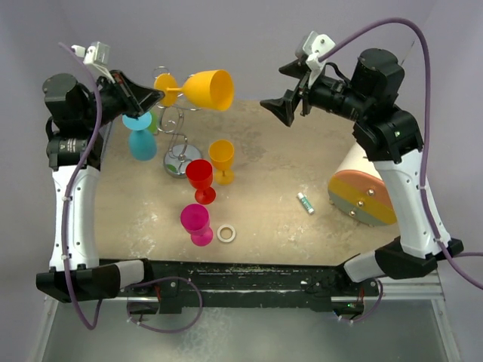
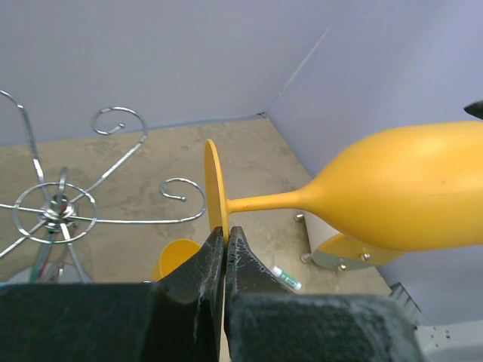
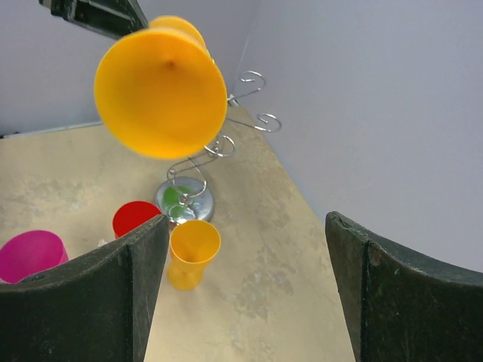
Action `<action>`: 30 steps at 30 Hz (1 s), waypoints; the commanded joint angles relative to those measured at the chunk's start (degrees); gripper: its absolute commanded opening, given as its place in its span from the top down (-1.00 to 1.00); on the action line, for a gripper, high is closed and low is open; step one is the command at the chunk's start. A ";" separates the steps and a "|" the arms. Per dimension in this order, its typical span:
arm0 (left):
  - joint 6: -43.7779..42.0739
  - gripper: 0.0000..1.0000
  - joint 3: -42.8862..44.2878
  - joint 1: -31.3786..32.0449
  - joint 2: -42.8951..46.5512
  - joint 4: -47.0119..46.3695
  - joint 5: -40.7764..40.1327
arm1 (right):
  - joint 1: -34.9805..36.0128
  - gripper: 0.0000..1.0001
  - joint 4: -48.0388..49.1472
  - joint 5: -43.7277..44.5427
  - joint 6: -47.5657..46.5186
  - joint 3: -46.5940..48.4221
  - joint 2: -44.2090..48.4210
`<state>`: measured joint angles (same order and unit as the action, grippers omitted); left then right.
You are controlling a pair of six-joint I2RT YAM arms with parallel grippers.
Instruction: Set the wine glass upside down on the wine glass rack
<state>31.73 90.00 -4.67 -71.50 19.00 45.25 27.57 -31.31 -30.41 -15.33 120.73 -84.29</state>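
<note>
My left gripper is shut on the round foot of an orange wine glass and holds it on its side in the air, bowl pointing right. In the left wrist view the fingers pinch the foot's rim, and the glass stretches right. The silver wire rack stands just below and behind the glass, with its curled hooks to the left of the foot. My right gripper is open and empty in the air, facing the glass's mouth.
A second orange glass, a red one and a pink one stand in front of the rack's base. A blue glass hangs at the rack's left. A white ring, a small tube and a striped object are to the right.
</note>
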 commanded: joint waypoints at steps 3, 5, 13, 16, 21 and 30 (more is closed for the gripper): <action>-7.56 1.00 7.77 -3.90 2.32 5.72 -6.35 | -1.34 -0.73 0.69 3.16 -1.98 -4.93 3.34; -10.56 1.00 10.18 -4.70 2.23 8.10 -9.65 | -1.54 -0.73 1.00 3.38 -2.09 -6.53 4.00; -16.45 1.00 15.82 -8.86 1.56 12.52 -18.88 | -1.91 -0.73 0.66 4.51 -2.28 -10.82 6.39; -17.96 1.00 17.29 -11.11 1.37 13.42 -21.87 | -1.91 -0.74 0.49 5.74 -1.65 -13.10 7.86; -24.86 1.00 20.39 -12.88 0.59 14.58 -31.47 | -1.91 -0.77 2.88 8.14 -0.34 -21.12 9.71; -37.74 1.00 29.09 -13.14 -5.73 14.90 -47.20 | -5.48 -0.84 8.43 7.73 1.80 -39.19 12.54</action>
<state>1.80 114.34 -17.26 -74.59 35.73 7.31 25.08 -27.03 -22.15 -14.87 86.17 -73.17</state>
